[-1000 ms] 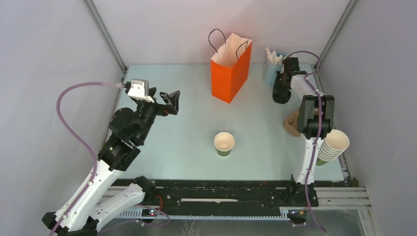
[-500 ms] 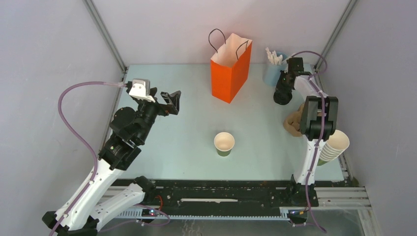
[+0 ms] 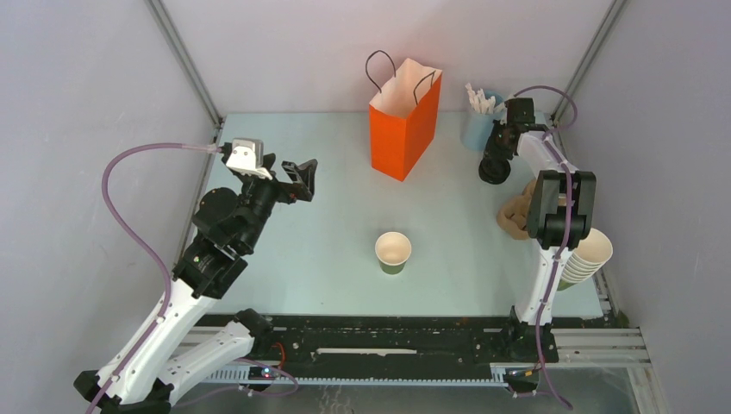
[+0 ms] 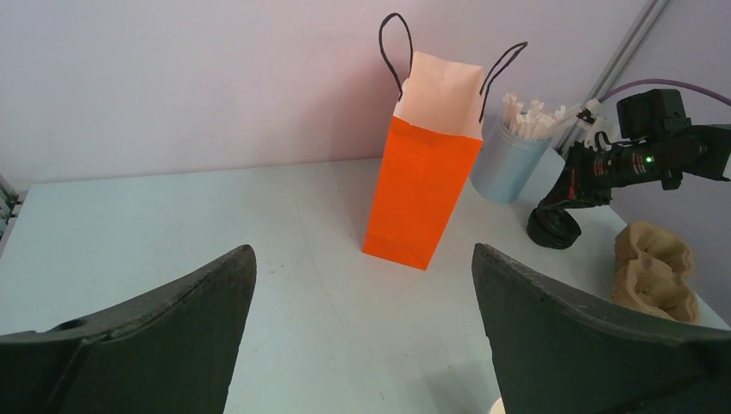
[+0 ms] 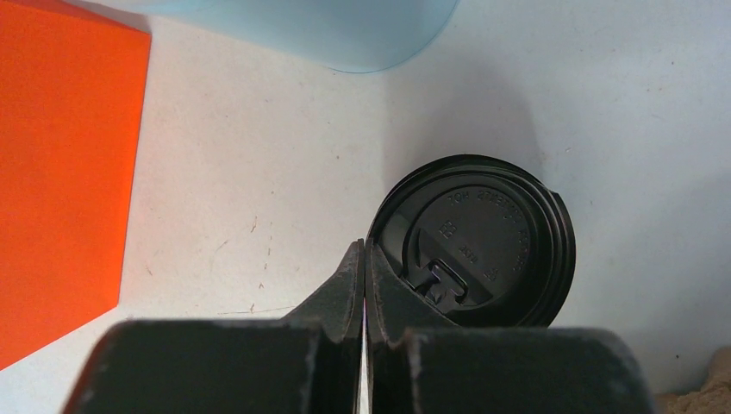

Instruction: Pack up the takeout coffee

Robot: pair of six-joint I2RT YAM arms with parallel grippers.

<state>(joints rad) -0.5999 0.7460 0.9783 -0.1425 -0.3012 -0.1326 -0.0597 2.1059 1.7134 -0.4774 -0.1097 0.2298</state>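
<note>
Right gripper (image 5: 364, 259): fingers are found pressed together with nothing between them. The tips are placed at the left rim of the black lid (image 5: 483, 237); whether contact is made cannot be told. Left gripper (image 3: 299, 178): jaws are spread wide and nothing is held. It is raised over the left part of the table (image 3: 302, 259).

Compared with a second ago, the right wrist and forearm are seen shifted slightly toward the right side, and the right jaws have stayed fully together. No change is noted in the left arm, the orange bag (image 3: 403, 129) or the lidless green cup (image 3: 393, 252).

A short stack of black lids is located near the far right corner of the table, just in front of the pale blue cup (image 5: 345, 30) of white sticks. It is well apart from the bag on its left. A crumpled brown paper item (image 4: 655, 267) lies near it on the right side, and a stack of cups (image 3: 582, 254) is set at the right edge, nearer the arm bases. Open surface is available between the lids and the bag, and across the middle of the table around the lidless cup. The bag stands upright near the far edge with its mouth open.

Only the top of the lid stack is shown by the right wrist view: a round black lid with raised lettering and a small drinking tab. There is no cup beneath it.
</note>
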